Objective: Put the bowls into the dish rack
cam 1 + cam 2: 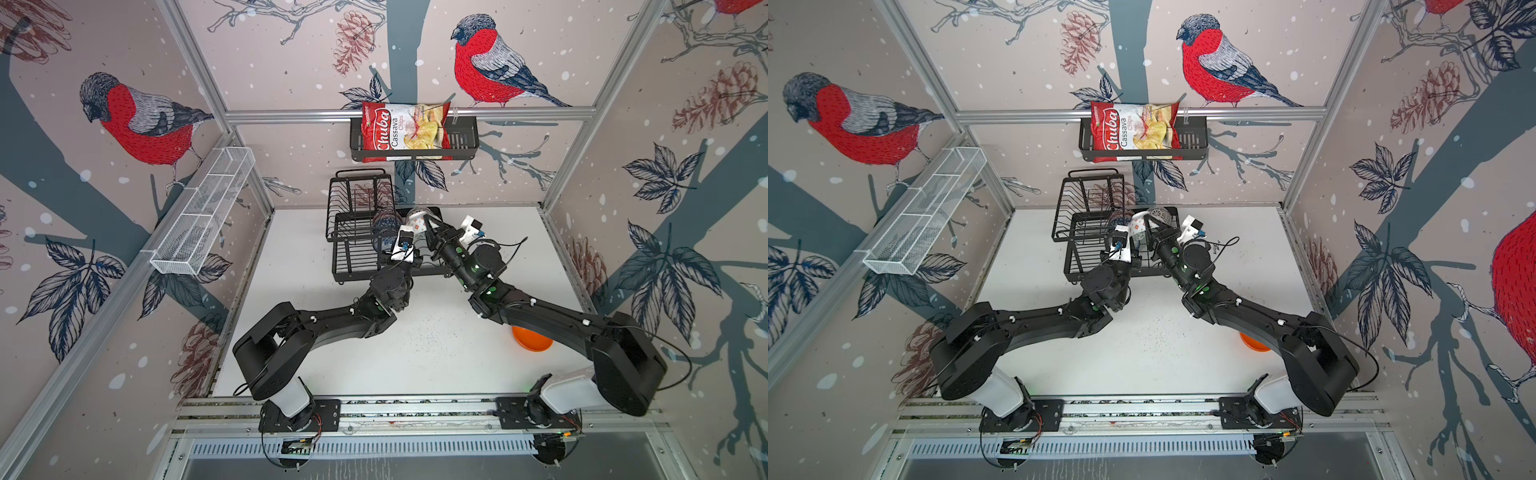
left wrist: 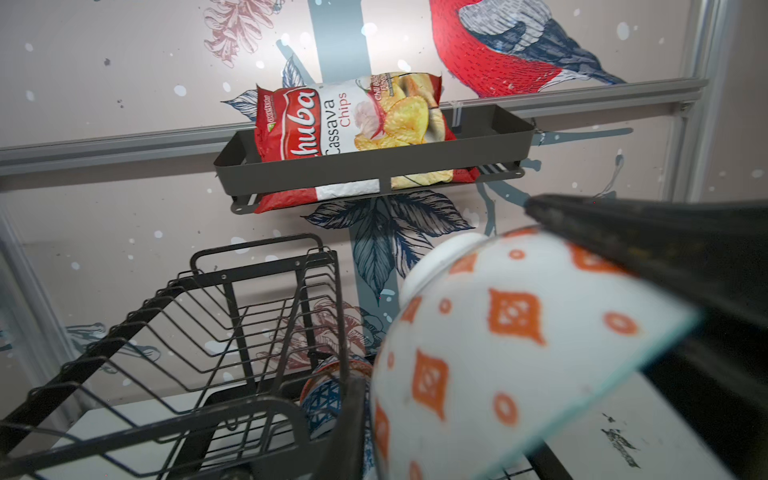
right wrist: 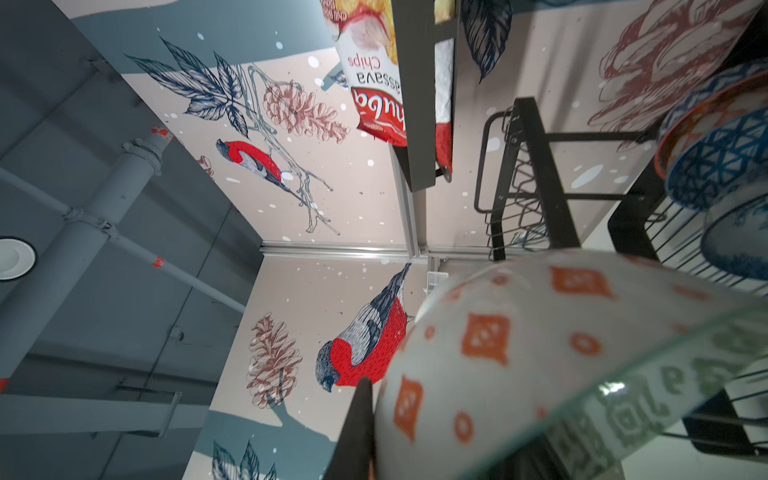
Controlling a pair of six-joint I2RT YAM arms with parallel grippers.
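Here, orange-diamond bowl (image 2: 498, 353), probably rigid, slick, breakable; right gripper (image 1: 431, 229) clamps its rim; left gripper (image 2: 444, 299) closure indeterminate.

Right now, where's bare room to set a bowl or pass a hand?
Free: the raised tier of the dish rack, bare wires left of the stacked bowls; its front-left base; the table between left arm and right arm. Tight: mid-rack, where both arms meet at the white-and-orange bowl beside the stack. An orange bowl sits under the right arm.
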